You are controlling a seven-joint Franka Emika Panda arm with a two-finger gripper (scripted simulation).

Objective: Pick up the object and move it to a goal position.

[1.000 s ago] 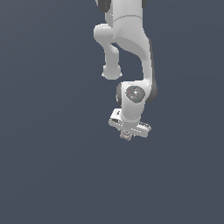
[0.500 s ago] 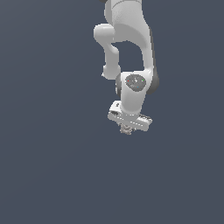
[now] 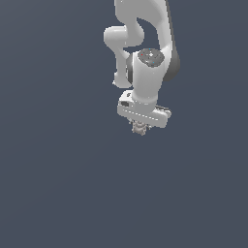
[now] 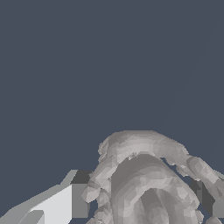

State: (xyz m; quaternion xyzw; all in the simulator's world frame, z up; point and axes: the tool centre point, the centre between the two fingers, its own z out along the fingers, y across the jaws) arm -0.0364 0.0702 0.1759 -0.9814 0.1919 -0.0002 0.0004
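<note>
The object (image 3: 139, 128) is a tiny lumpy grey-beige thing with knobbly bumps, showing just below the white hand in the exterior view. My gripper (image 3: 140, 129) is shut on it and holds it in the air against the dark grey ground. In the wrist view the object (image 4: 148, 179) fills the space between the fingers, with one white finger (image 4: 57, 203) showing beside it and a dark finger pad (image 4: 205, 197) on the other side. The fingertips themselves are mostly hidden behind the object in the exterior view.
The white arm (image 3: 145, 43) reaches down from the top of the exterior view. Around it there is only plain dark grey-blue ground (image 3: 58, 184). No goal marker shows.
The hand with the object has risen in the exterior view and the wrist has turned a little; the object stays between the fingers.
</note>
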